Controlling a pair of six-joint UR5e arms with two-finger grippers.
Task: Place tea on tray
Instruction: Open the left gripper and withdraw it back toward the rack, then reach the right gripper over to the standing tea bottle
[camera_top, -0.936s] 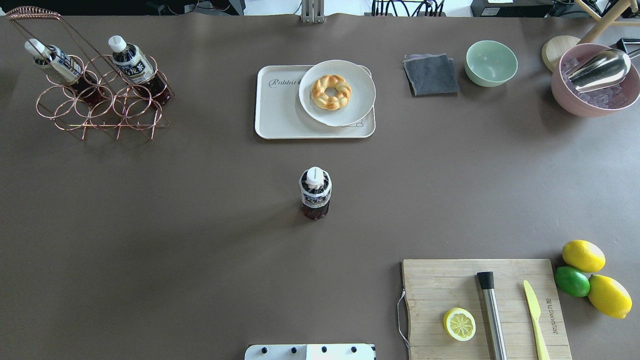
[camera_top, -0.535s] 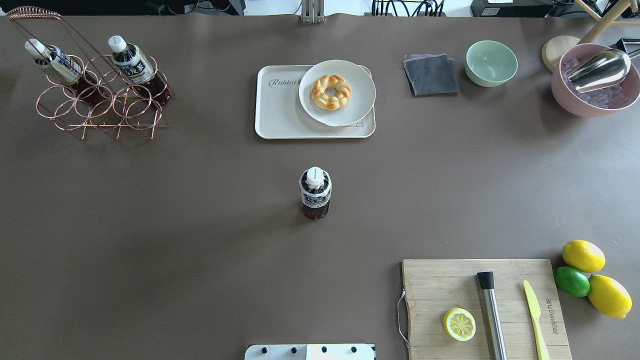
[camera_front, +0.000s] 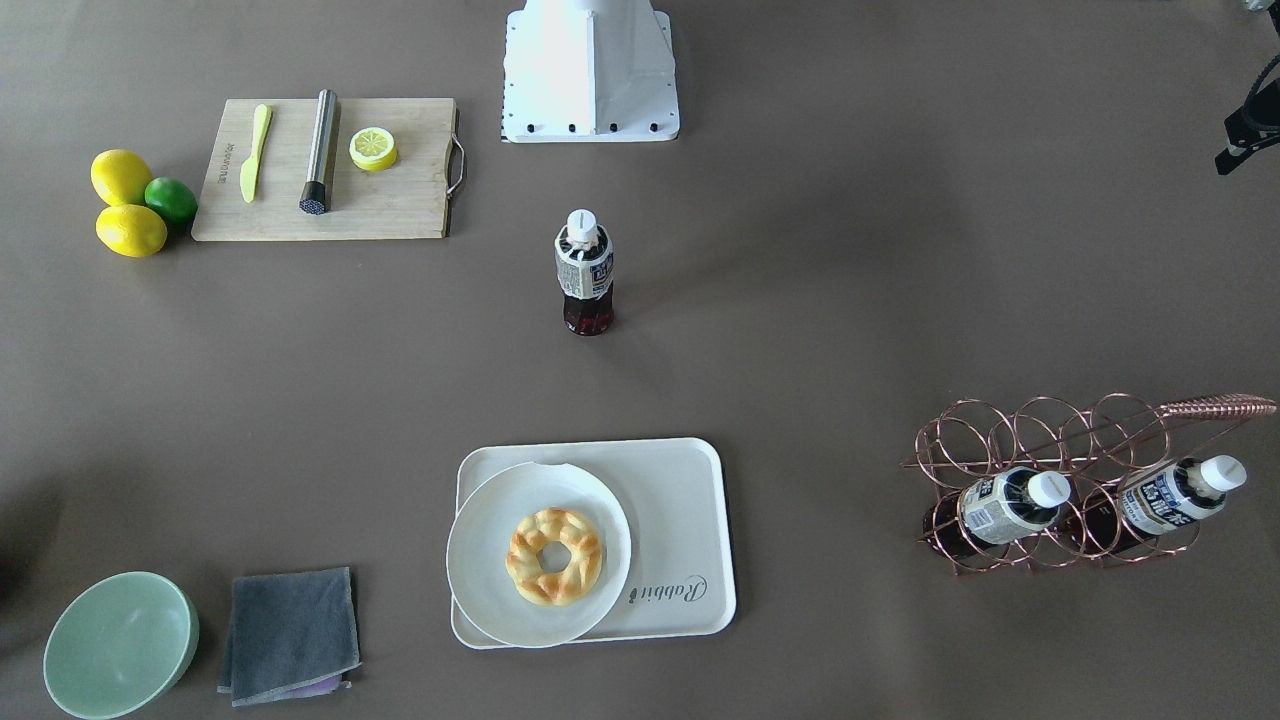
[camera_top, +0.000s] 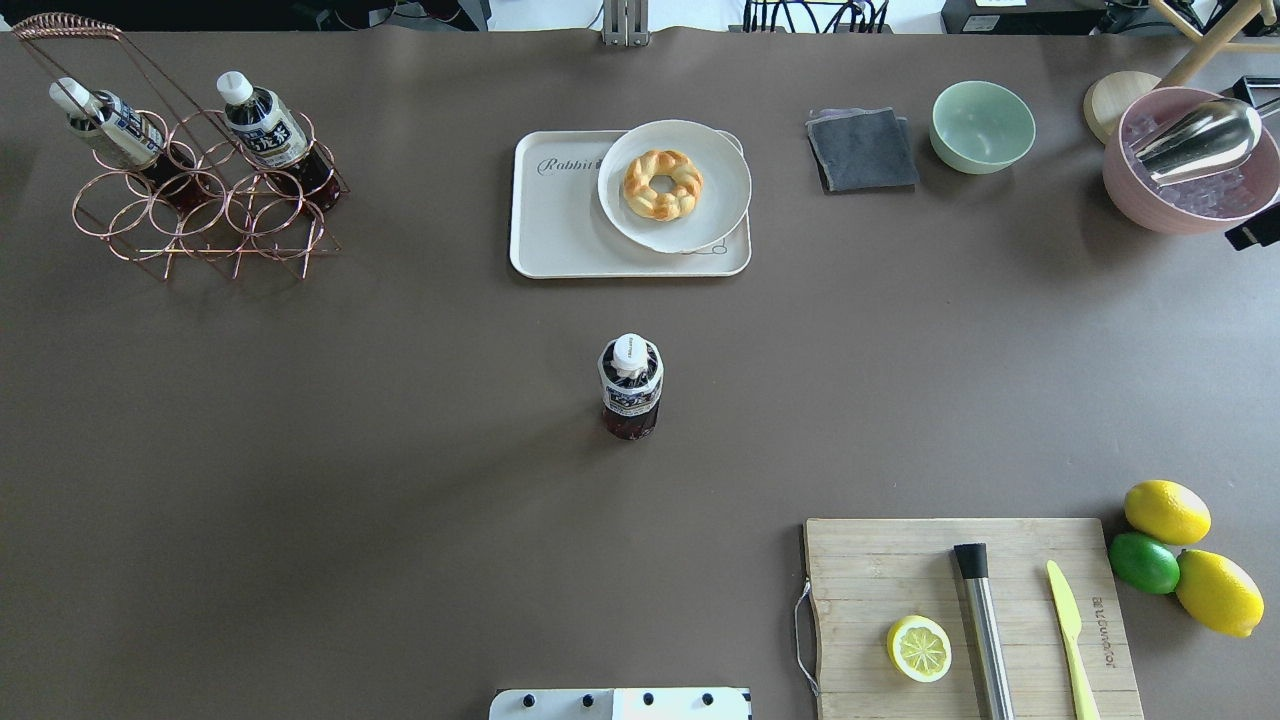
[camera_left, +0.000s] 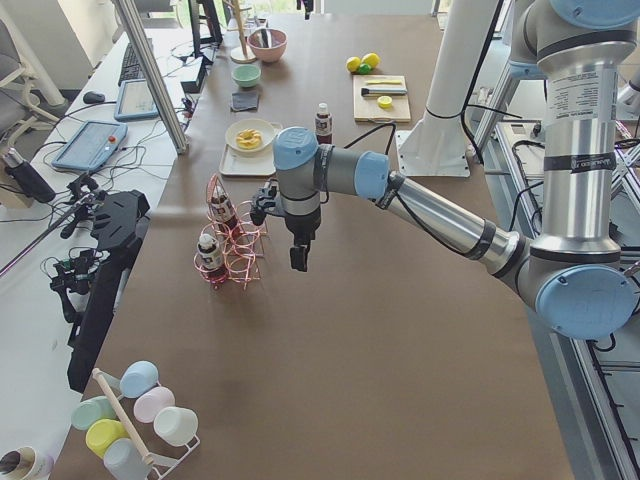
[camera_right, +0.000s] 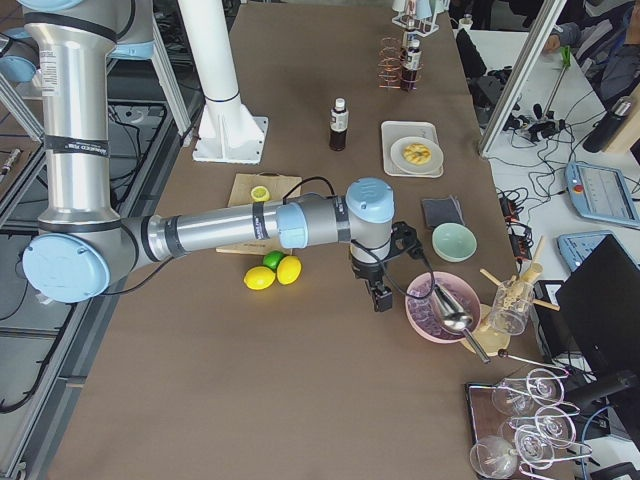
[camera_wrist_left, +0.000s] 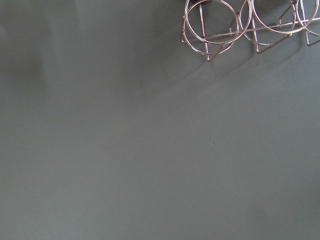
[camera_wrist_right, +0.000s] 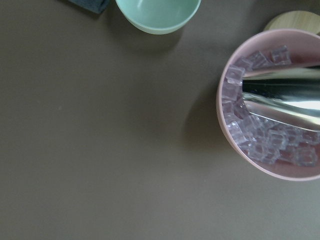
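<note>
A long desk (camera_top: 300, 450) under a matte brown cover fills the middle of the room, lit softly and evenly from above, so only faint shadows lie on it. Beyond its far long edge runs a white bench (camera_left: 110, 110) strewn with cables and tablets (camera_left: 88, 145) — a slanted aluminium post (camera_left: 152, 75) stands between. Dark floor (camera_right: 20, 390) with metal framing shows on the near side

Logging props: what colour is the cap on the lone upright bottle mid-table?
White, on the clear plastic tea bottle; clearest in the overhead exterior view.

Left arm (camera_left: 440, 215), right arm (camera_right: 210, 232): silver tubes, light-blue joint caps, black cables. White base (camera_front: 590, 70), dark screws.
</note>
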